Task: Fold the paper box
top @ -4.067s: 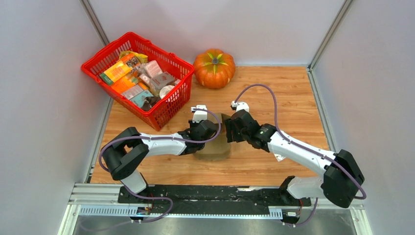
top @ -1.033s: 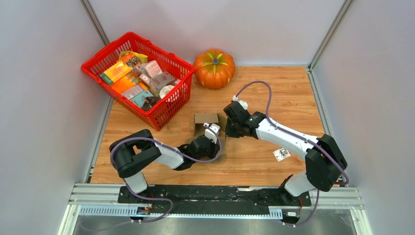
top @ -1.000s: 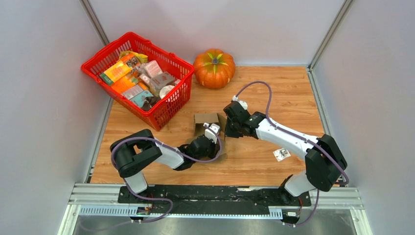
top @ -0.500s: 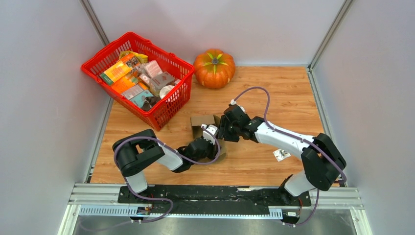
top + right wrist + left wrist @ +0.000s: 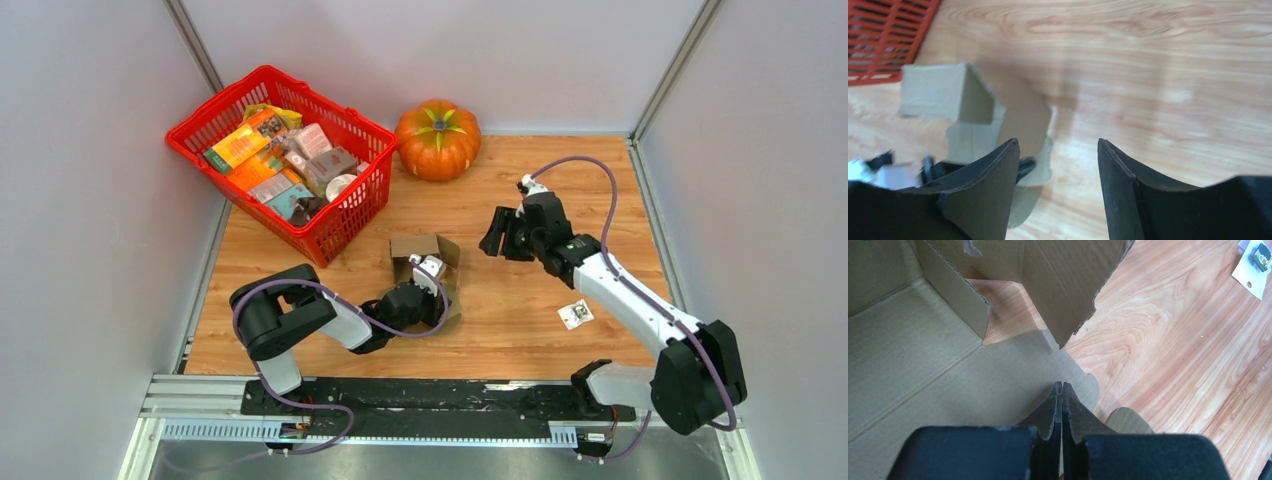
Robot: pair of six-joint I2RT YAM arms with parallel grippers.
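The paper box [image 5: 425, 262] is brown cardboard, partly folded, with walls standing at its far side and a flat panel toward me. My left gripper [image 5: 437, 295] is shut, and its tips rest low over that flat panel [image 5: 923, 390] near the rounded tabs at the panel's edge. Nothing shows between the fingers [image 5: 1070, 405]. An upright flap [image 5: 1068, 280] stands just ahead of them. My right gripper [image 5: 500, 240] is open and empty, and it hangs above the bare wood to the right of the box. In the right wrist view the box [image 5: 948, 95] lies to the left beyond the open right gripper [image 5: 1057, 145].
A red basket [image 5: 265, 72] full of colourful packages stands at the back left. An orange pumpkin [image 5: 437, 140] sits at the back centre. A small white card [image 5: 575, 313] with a black mark lies right of the box; it also shows in the left wrist view [image 5: 1255, 262]. Grey walls close in the table.
My right gripper has drawn away from the box's right wall, moving right and toward the back, open. The left gripper has moved across and come down low over the box panel.
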